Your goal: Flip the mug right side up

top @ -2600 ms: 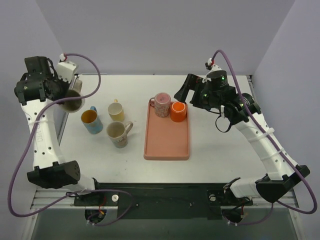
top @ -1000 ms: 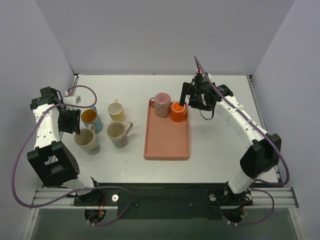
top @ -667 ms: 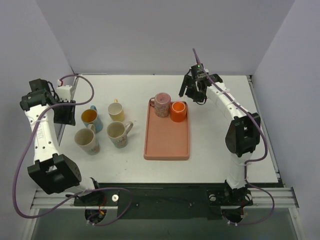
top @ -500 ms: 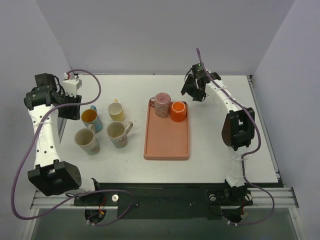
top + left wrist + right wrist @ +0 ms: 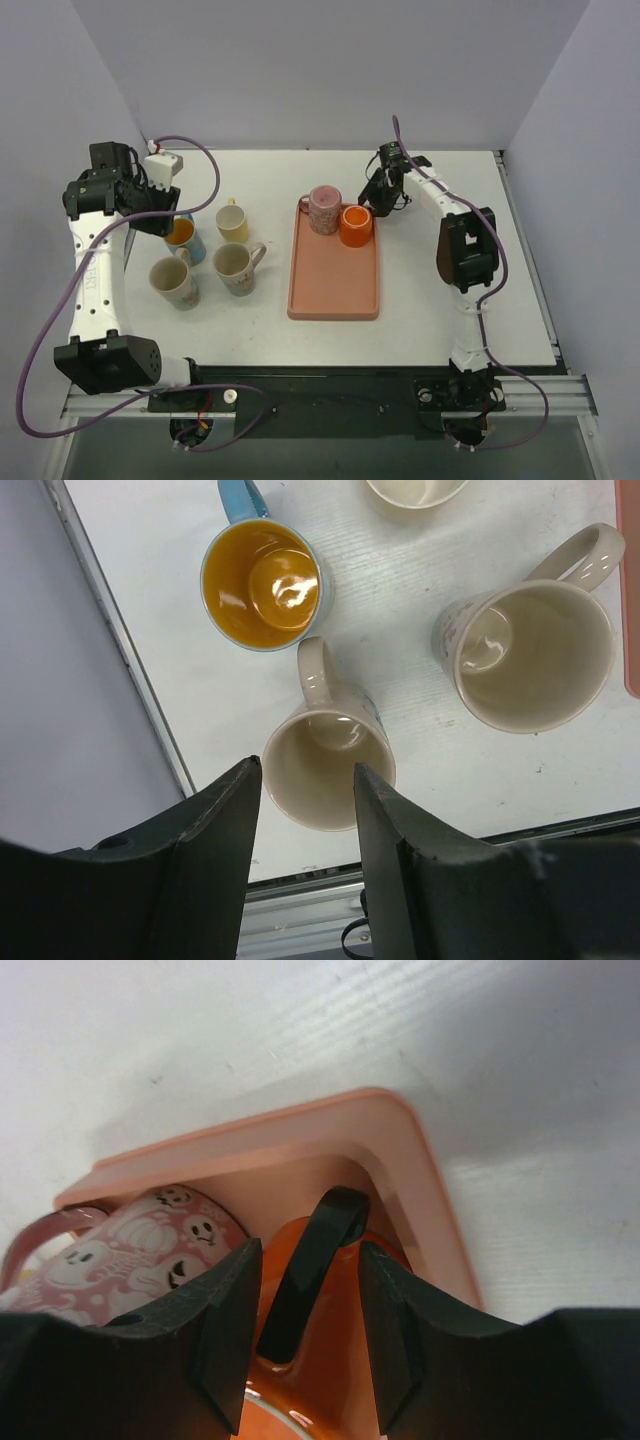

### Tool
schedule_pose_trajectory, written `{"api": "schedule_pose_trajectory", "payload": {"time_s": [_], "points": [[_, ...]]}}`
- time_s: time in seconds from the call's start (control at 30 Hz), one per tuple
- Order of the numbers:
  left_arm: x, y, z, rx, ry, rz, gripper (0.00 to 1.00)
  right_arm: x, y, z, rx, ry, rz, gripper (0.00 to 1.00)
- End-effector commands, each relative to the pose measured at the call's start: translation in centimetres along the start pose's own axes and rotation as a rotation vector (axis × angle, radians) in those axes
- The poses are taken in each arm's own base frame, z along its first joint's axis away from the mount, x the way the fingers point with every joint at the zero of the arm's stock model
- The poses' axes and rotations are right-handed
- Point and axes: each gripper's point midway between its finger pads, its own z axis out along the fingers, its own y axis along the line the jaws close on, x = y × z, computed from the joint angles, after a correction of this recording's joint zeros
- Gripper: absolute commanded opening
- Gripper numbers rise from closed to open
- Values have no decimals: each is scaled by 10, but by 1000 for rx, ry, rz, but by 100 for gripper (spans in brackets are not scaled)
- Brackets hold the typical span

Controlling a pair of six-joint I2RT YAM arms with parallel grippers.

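- My right end effector is at the far right corner of the salmon tray, right up against the orange mug.
- The orange mug stands on the tray's far end and touches the pink mug, which is printed with ghosts and pumpkins and stands on its left.
- In my right wrist view the orange mug's black handle runs slantwise through the gap between my two fingers, one finger on each side.
- My right fingers stand fairly narrow around that handle. Its upper end is close to one finger and its lower end is close to the other, but I cannot tell whether they are pressing it.
- From above, the orange mug's top face shows as a pale orange disc inside a rim. I cannot tell whether that is its base or its mouth.
- My left end effector is raised over the left side of the tabletop, well apart from the tray, with its fingers parted and nothing between them.
- Below it, a cream mug stands mouth up and shows through the gap between my left fingers.
- A blue mug with an orange inside stands just beyond the cream mug, and a larger cream mug stands to one side. Both have their mouths up.
- A small yellow mug stands between the blue mug and the tray.
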Motion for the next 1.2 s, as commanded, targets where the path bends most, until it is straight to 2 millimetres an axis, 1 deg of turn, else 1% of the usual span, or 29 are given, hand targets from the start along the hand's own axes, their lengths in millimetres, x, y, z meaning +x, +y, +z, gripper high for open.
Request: {"api": "schedule_pose_trajectory", "payload": {"time_s": [0.0, 0.03, 0.07, 0.1, 0.17, 0.23, 0.3, 0.37, 0.4, 0.43, 0.5, 0.53, 0.6, 0.67, 0.7, 0.73, 0.77, 0.8, 0.83, 0.87, 0.9, 0.93, 0.97, 1.0, 1.03, 1.07, 1.1, 1.13, 1.17], "points": [[-17, 3, -11, -41, -79, 29, 52, 23, -6, -33, -10, 49, -3, 38], [-17, 2, -9, -40, -78, 31, 52, 28, -14, -31, 8, 61, -5, 38], [-17, 1, -8, -38, -77, 33, 52, 29, -13, -38, 1, 55, -7, 38], [-18, 0, -8, -35, -79, 36, 52, 34, -19, -37, 12, 65, -6, 38], [-19, -2, -5, -32, -79, 41, 52, 40, -18, -37, 2, 67, 2, 38], [-20, -4, -3, -30, -77, 48, 52, 44, -16, -30, -6, 79, 18, 38], [-21, -6, -3, -31, -77, 52, 52, 44, -11, -25, -10, 84, 18, 33], [-23, -9, -4, -30, -85, 60, 52, 45, -10, -20, -7, 93, 25, 25], [-23, -10, -4, -28, -85, 64, 52, 47, -10, -20, -7, 101, 27, 18], [-25, -10, -6, -31, -93, 68, 52, 48, -12, -19, -6, 104, 24, 15], [-25, -12, -6, -30, -93, 77, 52, 50, -14, -21, -6, 108, 22, 2], [-27, -14, -8, -28, -100, 82, 52, 51, -13, -22, -9, 111, 22, 0], [-30, -19, -9, -18, -111, 95, 52, 52, -11, -31, -26, 107, 13, 0], [-38, -28, -11, 14, -137, 101, 52, 50, -4, -47, -59, 86, -14, 0], [-42, -33, -10, 33, -145, 105, 52, 47, 6, -61, -102, 59, -42, 0], [-50, -43, -15, 67, -176, 112, 52, 47, 9, -69, -122, 44, -61, 0], [-55, -48, -17, 96, -190, 106, 52, 44, 23, -91, -185, -4, -113, 0], [-66, -69, -22, 178, -230, 119, 52, 48, 24, -96, -201, -10, -137, 0], [-71, -76, -24, 215, -243, 116, 52, 45, 39, -119, -273, -72, -199, 0], [-79, -93, -31, 306, -279, 104, 52, 52, 38, -122, -285, -79, -243, 0], [-84, -102, -33, 351, -289, 86, 52, 52, 49, -142, -341, -126, -276, 0], [-89, -115, -38, 424, -315, 86, 52, 58, 44, -143, -345, -128, -305, 0], [-92, -123, -39, 464, -321, 70, 52, 58, 55, -158, -402, -166, -328, 0], [-98, -135, -44, 537, -345, 69, 53, 60, 55, -166, -436, -199, -352, 0], [-98, -146, -44, 591, -341, 42, 55, 63, 53, -167, -447, -202, -358, 0], [-105, -158, -53, 669, -377, 45, 56, 63, 55, -173, -476, -225, -367, 0], [-103, -166, -51, 707, -358, 9, 57, 67, 56, -178, -502, -219, -377, 0], [-110, -176, -57, 769, -389, 13, 58, 67, 60, -190, -537, -240, -393, 0], [-110, -185, -60, 815, -373, -20, 60, 72, 66, -198, -578, -232, -415, 0]]}}
